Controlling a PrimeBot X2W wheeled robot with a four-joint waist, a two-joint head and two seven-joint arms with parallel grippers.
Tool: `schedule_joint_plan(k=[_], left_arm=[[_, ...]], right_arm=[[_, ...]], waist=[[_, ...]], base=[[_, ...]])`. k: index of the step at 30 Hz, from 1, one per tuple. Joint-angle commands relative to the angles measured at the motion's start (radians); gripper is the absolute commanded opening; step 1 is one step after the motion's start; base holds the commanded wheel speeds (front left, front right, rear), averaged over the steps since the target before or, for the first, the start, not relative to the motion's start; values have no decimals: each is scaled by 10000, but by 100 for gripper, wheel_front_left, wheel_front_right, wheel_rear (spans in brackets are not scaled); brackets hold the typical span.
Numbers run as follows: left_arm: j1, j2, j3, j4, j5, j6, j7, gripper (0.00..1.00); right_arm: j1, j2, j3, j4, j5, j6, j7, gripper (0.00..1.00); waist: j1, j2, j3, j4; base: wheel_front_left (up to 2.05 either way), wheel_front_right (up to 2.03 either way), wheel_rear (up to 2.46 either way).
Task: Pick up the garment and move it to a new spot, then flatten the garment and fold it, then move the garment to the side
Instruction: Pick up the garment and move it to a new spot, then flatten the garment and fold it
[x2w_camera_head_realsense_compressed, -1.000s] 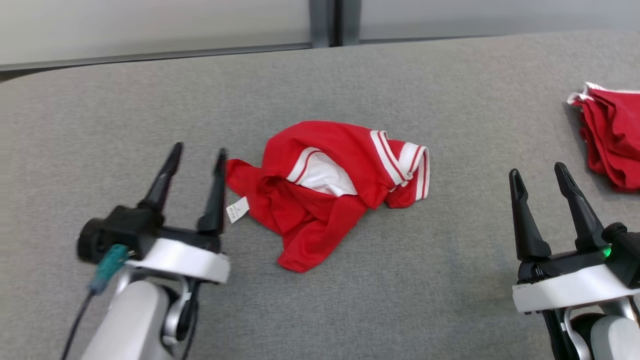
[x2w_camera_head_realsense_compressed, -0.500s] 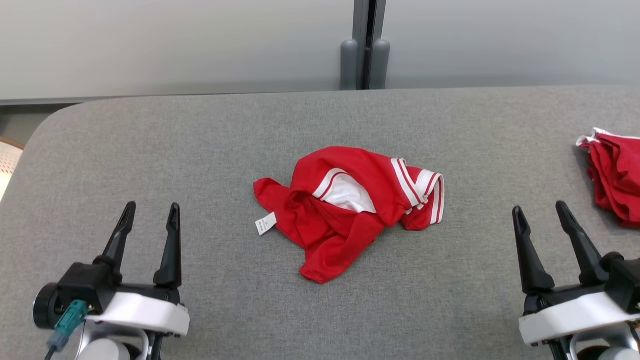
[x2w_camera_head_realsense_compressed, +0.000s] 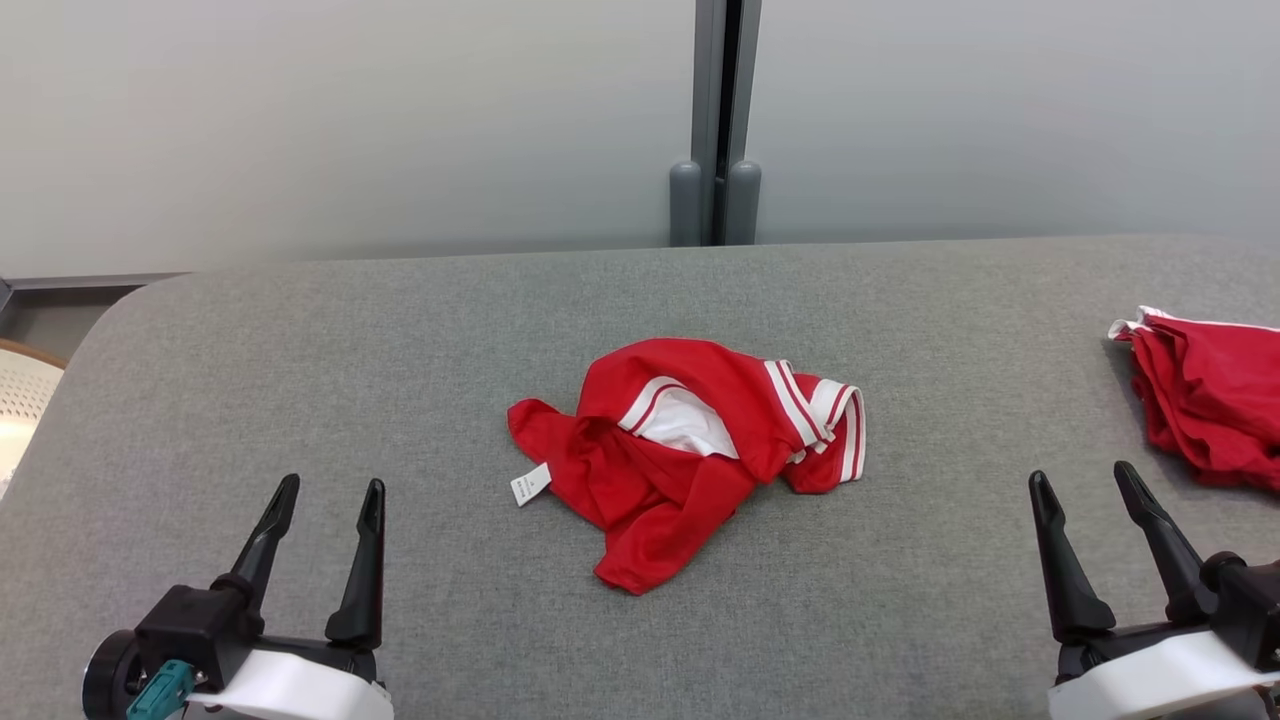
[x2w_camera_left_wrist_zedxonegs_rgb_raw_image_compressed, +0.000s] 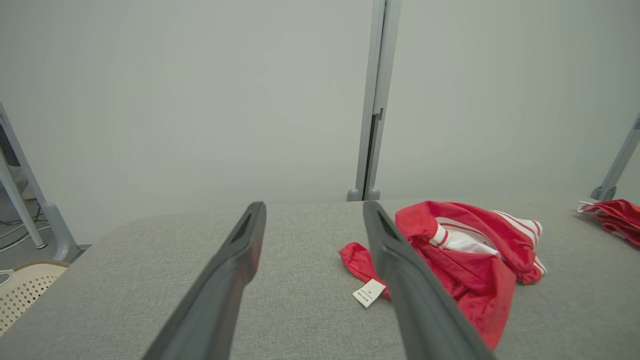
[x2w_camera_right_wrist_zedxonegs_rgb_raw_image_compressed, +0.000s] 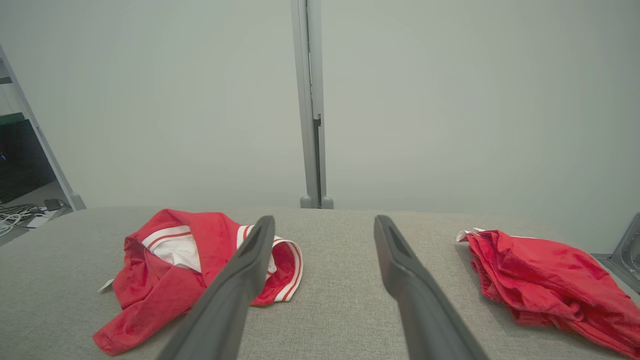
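The grey padded table (x2w_camera_head_realsense_compressed: 300, 400) spans the lower half of the head view. The crumpled red garment (x2w_camera_head_realsense_compressed: 690, 450), striped white at collar and cuff, lies at its centre with neither gripper touching it. A second red heap (x2w_camera_head_realsense_compressed: 1210, 410) is cut off by the right edge there, whereas the right wrist view takes in more of its rumpled length. The left gripper (x2w_camera_head_realsense_compressed: 332, 483) at lower left and the right gripper (x2w_camera_head_realsense_compressed: 1080, 473) at lower right both have their fingers spread and hold nothing. The likely risks are that the right gripper, nearer the other heap, takes the wrong cloth, or that a pinch catches one loose layer and drags the bundle. A small white label (x2w_camera_head_realsense_compressed: 530, 484) pokes out at the garment's left.
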Motion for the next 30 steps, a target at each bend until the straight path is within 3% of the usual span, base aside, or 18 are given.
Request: schedule_joint_plan(k=[1, 15, 30], left_arm=[[115, 71, 28, -128, -98, 89, 29, 100], [318, 137, -31, -501, -83, 316, 225, 100], [-193, 125, -222, -721, -61, 265, 218, 100]], right_arm=[[93, -54, -8, -63, -34, -1, 60, 100], [29, -47, 15, -58, 87, -1, 1, 100], [-270, -129, 258, 46, 54, -1, 31, 100]], waist=[[0, -1, -53, -22], [0, -1, -65, -49], [0, -1, 348, 194]], base=[[0, 0, 0], [0, 0, 0], [0, 0, 0]])
